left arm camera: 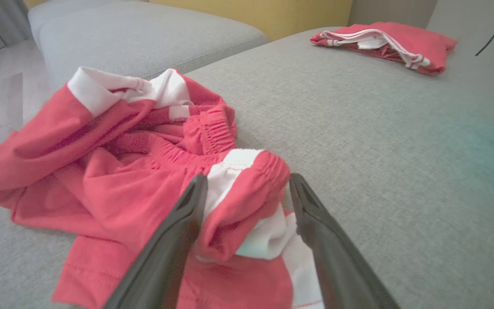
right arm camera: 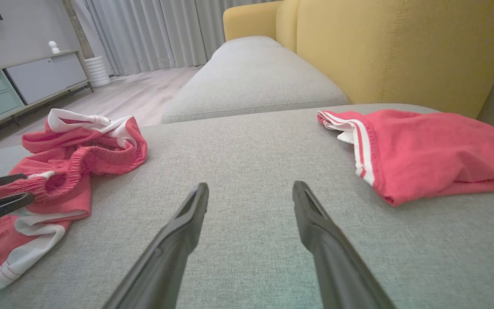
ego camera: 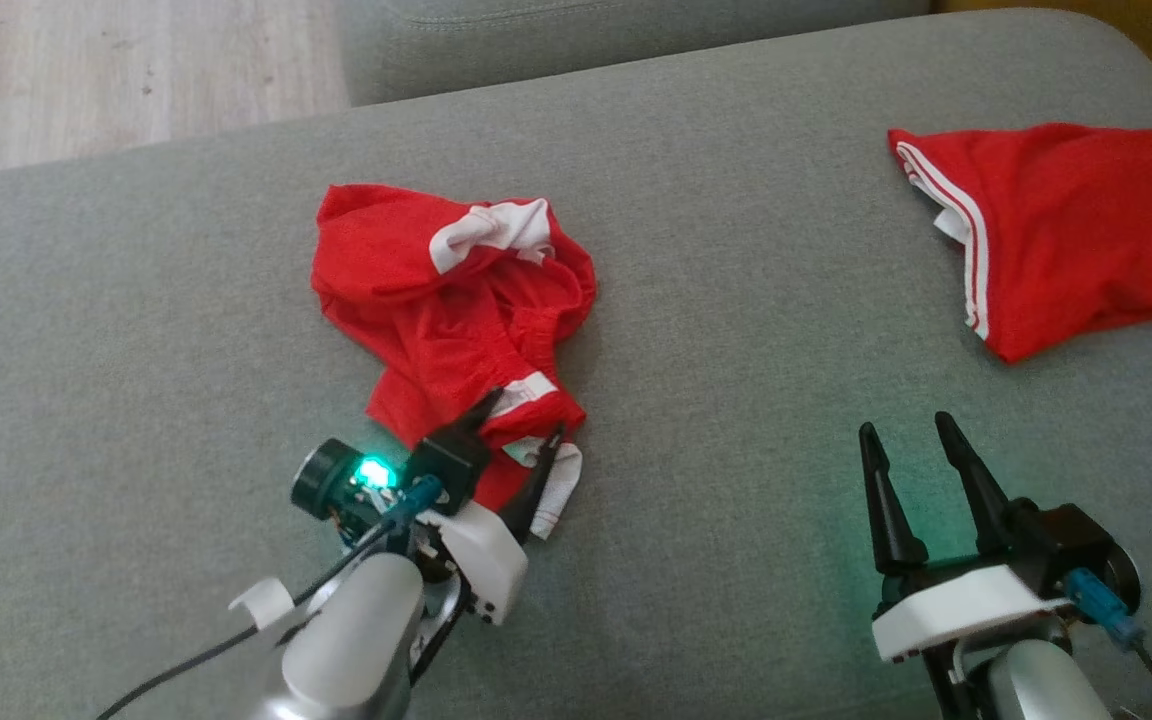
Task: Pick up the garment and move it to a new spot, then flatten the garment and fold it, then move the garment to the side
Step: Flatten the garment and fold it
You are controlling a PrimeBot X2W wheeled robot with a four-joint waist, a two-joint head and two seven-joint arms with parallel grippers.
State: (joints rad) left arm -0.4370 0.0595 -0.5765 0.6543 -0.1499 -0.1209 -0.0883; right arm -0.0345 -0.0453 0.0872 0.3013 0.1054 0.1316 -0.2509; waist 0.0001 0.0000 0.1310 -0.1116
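Head view. Red garments, two: crumpled garment (ego camera: pixel 446 300) mid grey cushion (ego camera: pixel 736 200); folded garment (ego camera: pixel 1066 230) far right, well apart. Pincers, two: left pincer (ego camera: pixel 524 415) spread wide astride the crumpled garment's near end, not clamped; right pincer (ego camera: pixel 906 425) spread wide, empty.

Left wrist view. Left pincer (left arm camera: pixel 248 180): fingers either side of a gathered, white-banded fold of crumpled garment (left arm camera: pixel 101 171). Folded garment (left arm camera: pixel 401 43) beyond.

Right wrist view. Right pincer (right arm camera: pixel 250 186) gaping over bare cushion. Crumpled garment (right arm camera: pixel 79 150) left, left pincer (right arm camera: pixel 28 187) at its edge; folded garment (right arm camera: pixel 435 150) right.
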